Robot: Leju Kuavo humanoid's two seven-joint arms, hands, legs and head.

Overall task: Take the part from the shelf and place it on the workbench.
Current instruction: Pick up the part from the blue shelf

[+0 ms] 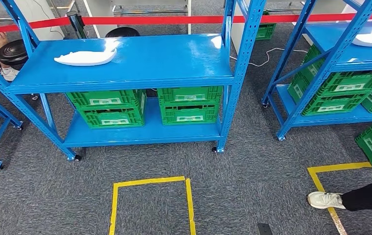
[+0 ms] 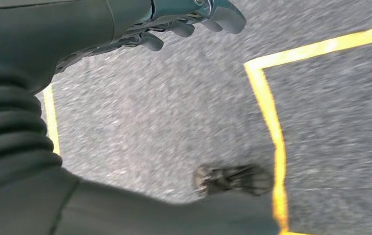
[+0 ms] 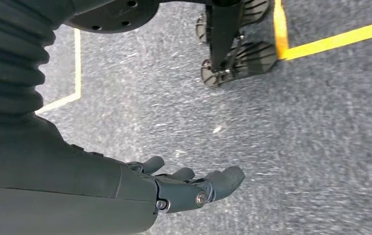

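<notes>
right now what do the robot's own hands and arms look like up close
In both wrist views each arm ends in a dark grey ribbed cover, then a smooth grey shell. The left hand has glossy grey fingers with rounded tips and a thick thumb. The right hand looks the same, with a small round screw at one knuckle. No cables or markings can be seen.

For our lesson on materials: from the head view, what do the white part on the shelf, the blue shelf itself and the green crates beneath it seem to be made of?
White part: probably moulded plastic or foam; smooth, matte, rounded edges.
Blue shelf: painted metal, likely steel; glossy reflections, perforated uprights.
Green crates: plastic; ribbed, latticed walls, uniform colour.
</notes>
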